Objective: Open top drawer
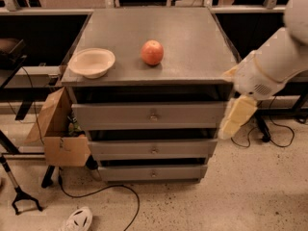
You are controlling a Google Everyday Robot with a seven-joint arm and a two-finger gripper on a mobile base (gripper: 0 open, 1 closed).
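- Up on the grey cabinet top (192, 42): pale bowl (91, 62) at the front left corner, red apple (152, 52) near it to the right, not touching.
- Down on the speckled floor (250, 196): black cable (113, 189) looping in front of the cabinet, white shoe (77, 220) at the bottom edge.
- Gripper (237, 117) off the cabinet's right front corner, beside it.

Bowl (92, 61) and apple (152, 52) sit apart on the cabinet top (192, 37).
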